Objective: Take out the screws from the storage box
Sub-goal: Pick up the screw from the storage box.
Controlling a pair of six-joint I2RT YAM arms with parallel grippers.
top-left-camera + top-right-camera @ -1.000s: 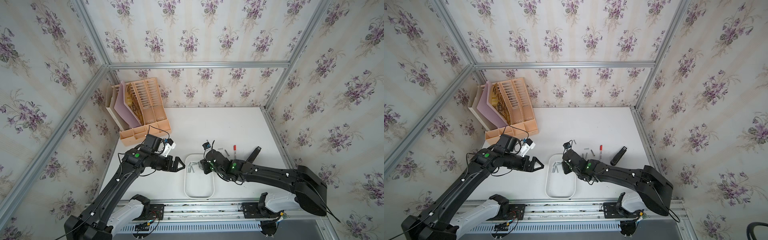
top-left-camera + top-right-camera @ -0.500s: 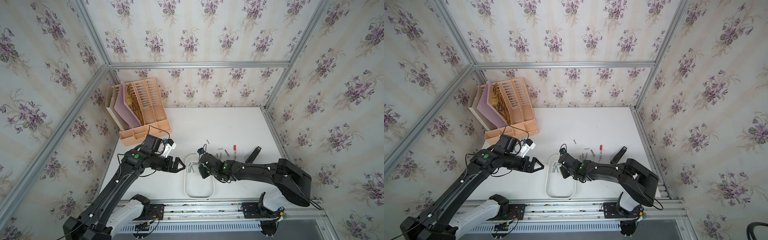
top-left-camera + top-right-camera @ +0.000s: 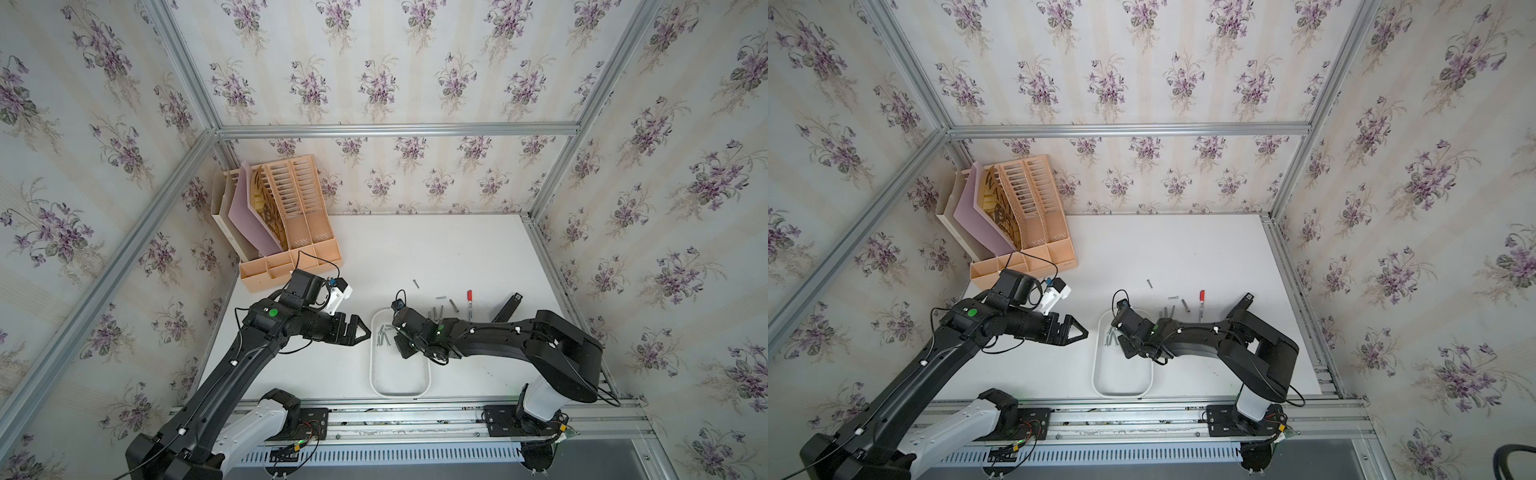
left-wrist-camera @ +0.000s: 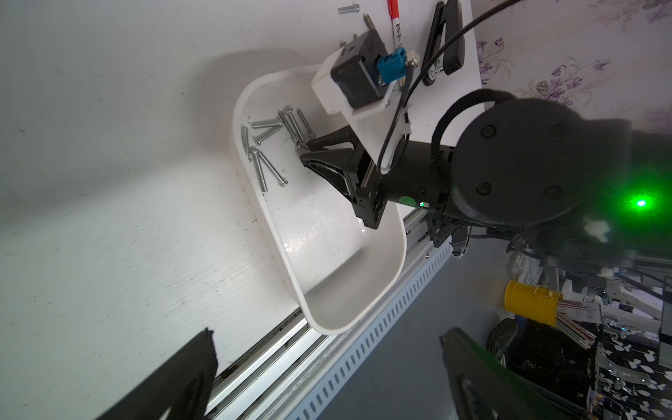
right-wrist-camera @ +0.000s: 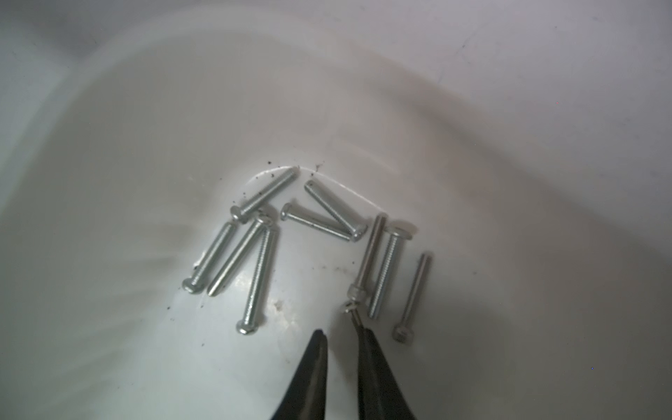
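The storage box (image 3: 399, 392) (image 3: 1121, 394) is a shallow white tray near the table's front edge. Several silvery screws (image 3: 383, 334) (image 4: 269, 127) (image 5: 258, 269) lie loose at its far end. More screws (image 3: 436, 311) (image 3: 1167, 311) lie on the table to its right. My right gripper (image 3: 394, 334) (image 4: 303, 152) (image 5: 338, 329) is low inside the box, right at the screw pile. Its fingers stand a narrow gap apart with nothing between them; a short screw (image 5: 348, 308) touches one tip. My left gripper (image 3: 361, 330) (image 3: 1077, 330) hovers wide open and empty just left of the box.
A red-capped marker pen (image 3: 469, 303) and a black bar-shaped object (image 3: 509, 307) lie right of the loose screws. The peach file organiser (image 3: 286, 232) stands at the back left. The metal rail (image 3: 374, 415) runs directly in front of the box.
My right gripper has moved down to the screw pile inside the box. The left arm has stayed put.
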